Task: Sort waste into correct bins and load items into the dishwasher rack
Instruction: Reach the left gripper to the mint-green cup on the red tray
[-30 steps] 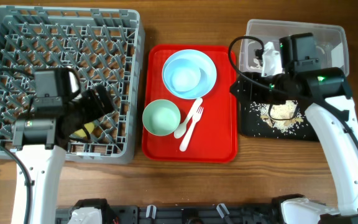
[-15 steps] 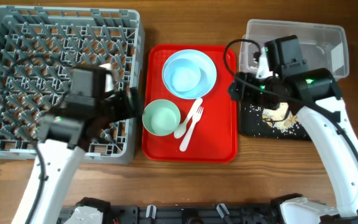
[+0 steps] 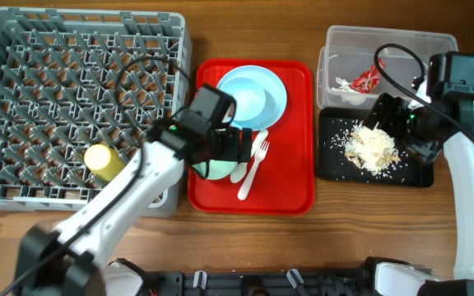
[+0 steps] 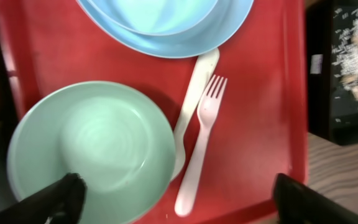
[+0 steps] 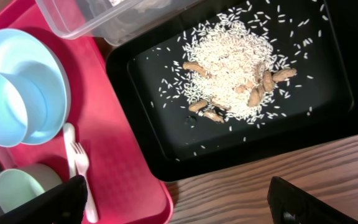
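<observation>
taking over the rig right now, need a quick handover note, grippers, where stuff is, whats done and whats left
Left gripper: open, empty, hovering over the green bowl on the red tray.
Right gripper: open, empty, by the black tray.
Done: yellow cup lies in the dishwasher rack. Red wrapper and white napkin are in the clear tub. Rice scraps are in the black tray.
Left: on the red tray are the green bowl, the blue bowl sitting on the plate, the spoon and the fork. All go into the rack.
</observation>
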